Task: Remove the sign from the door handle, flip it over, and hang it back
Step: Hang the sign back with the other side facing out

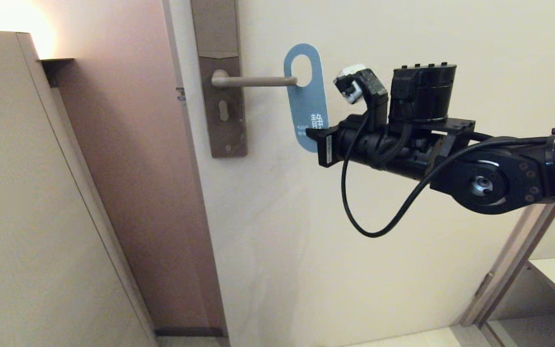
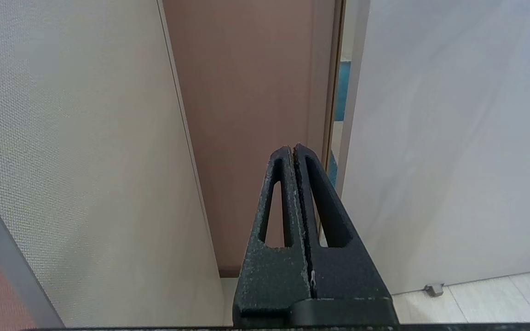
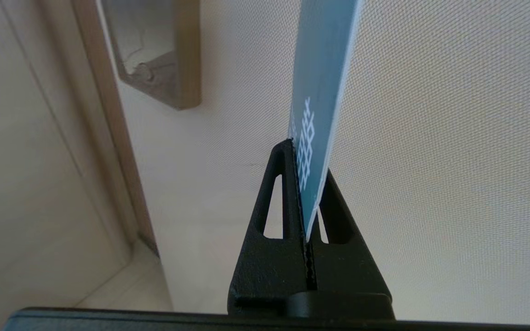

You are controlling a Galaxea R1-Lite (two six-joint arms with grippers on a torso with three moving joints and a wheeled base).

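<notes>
Sign (image 1: 306, 103), blue side out, hangs with its oval hole at the very tip of the handle (image 1: 253, 81), tilted slightly against the pale door (image 1: 427, 38). Right gripper (image 3: 308, 184) reaches in from the right and has its jaws clamped on the sign's lower edge, white lettering showing at the grip. Left gripper (image 2: 292, 151) sits parked low near the door's edge, jaws pressed together on nothing.
</notes>
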